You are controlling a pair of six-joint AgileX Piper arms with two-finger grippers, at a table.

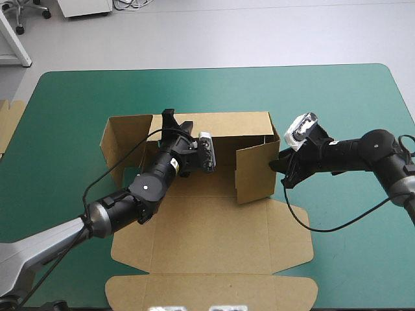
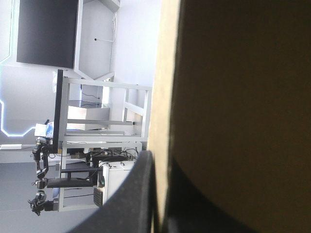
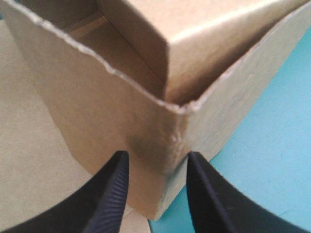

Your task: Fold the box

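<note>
Where the left gripper [image 1: 170,119] [image 2: 161,160] is placed: at the top edge of the raised back wall of the box [image 1: 214,240] [image 2: 233,97], a cut sheet of brown board, toward that wall's left end.
Left gripper state: all but closed. In its wrist view one broad black finger [image 2: 131,199] is seen on the lit side of the board and the other on the shaded side, with the board's pale edge pinched between them.
Right gripper [image 1: 283,171] [image 3: 156,158] position: set at the outer corner of the raised right-hand part of the box [image 3: 97,107].
Right gripper state: the fingers [image 3: 109,199] are parted by a moderate gap and placed astride the upright corner fold. Each tip lies close against a face of the board, but a firm hold cannot be confirmed.
Box position: at the middle of the table with a teal-green cover [image 1: 78,103].
Box shape: the back wall is upright, a side flap is raised at each end, and the remaining panels and tabs are laid flat toward the near edge.
Left table edge: an edge of more brown board [image 1: 9,123] is seen, well apart from the box.
</note>
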